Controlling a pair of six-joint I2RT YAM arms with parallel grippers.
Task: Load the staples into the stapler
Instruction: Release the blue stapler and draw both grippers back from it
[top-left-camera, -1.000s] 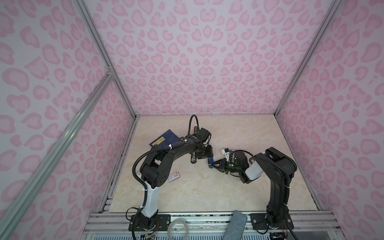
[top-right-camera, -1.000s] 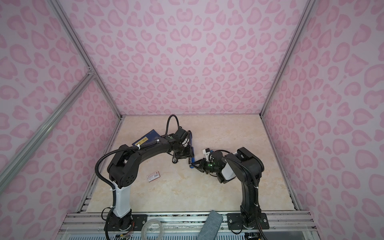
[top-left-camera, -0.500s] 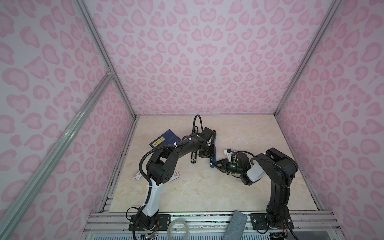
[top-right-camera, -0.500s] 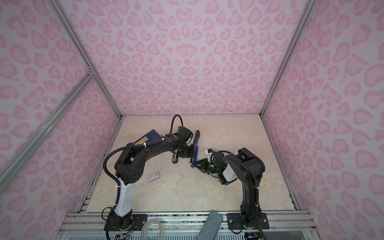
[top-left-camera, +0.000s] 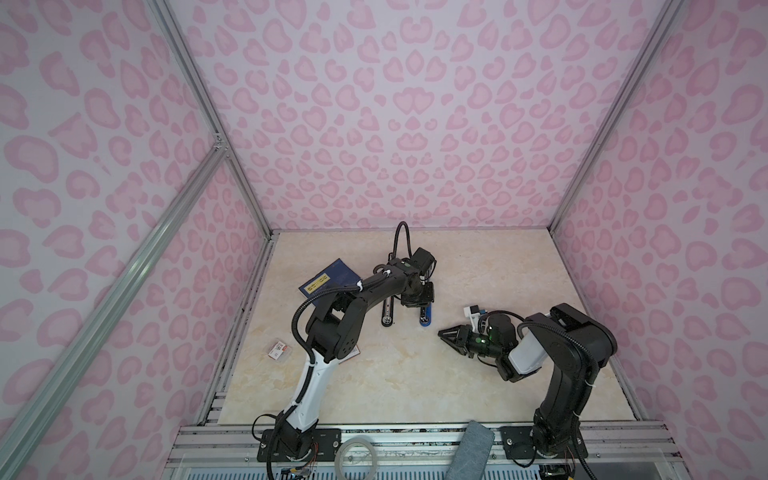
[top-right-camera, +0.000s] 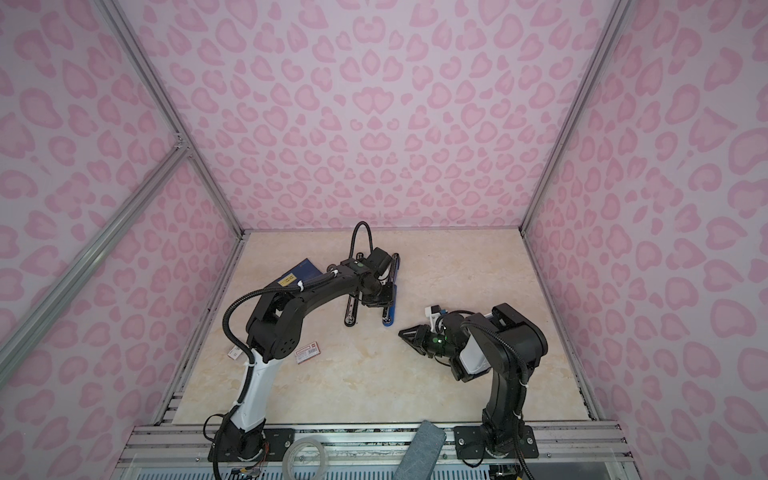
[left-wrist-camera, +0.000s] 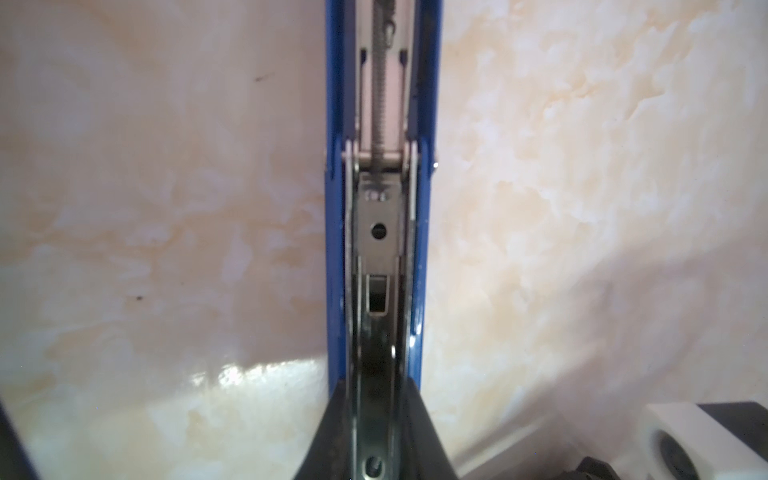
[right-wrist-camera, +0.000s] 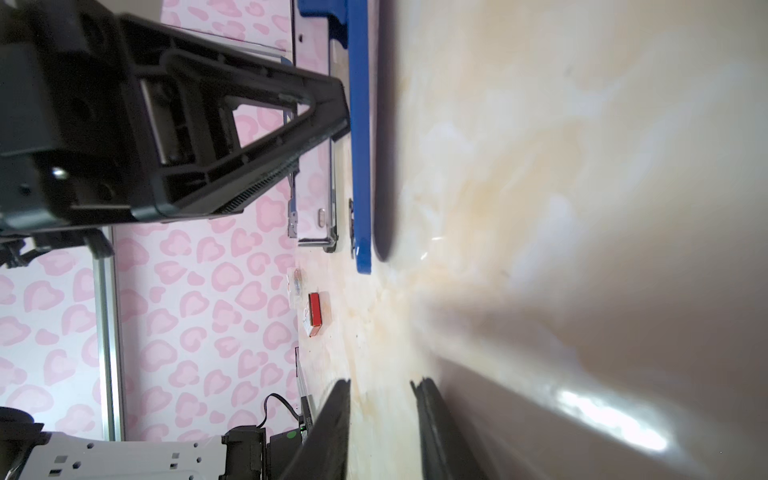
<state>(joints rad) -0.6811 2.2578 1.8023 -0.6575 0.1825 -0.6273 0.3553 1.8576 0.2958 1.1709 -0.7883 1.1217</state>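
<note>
Left wrist view gives you the stapler lying open mid-table, its blue sides and bare metal channel running away from the camera. Your left gripper pinches it from both sides. Your right gripper hangs near it but apart, jaws spread with nothing between. A red-labelled box lies well apart, toward the table's left side.

The left arm was black with one white link and a ribbed black cable; the right arm was alike, with a green light behind triangular fingers.
</note>
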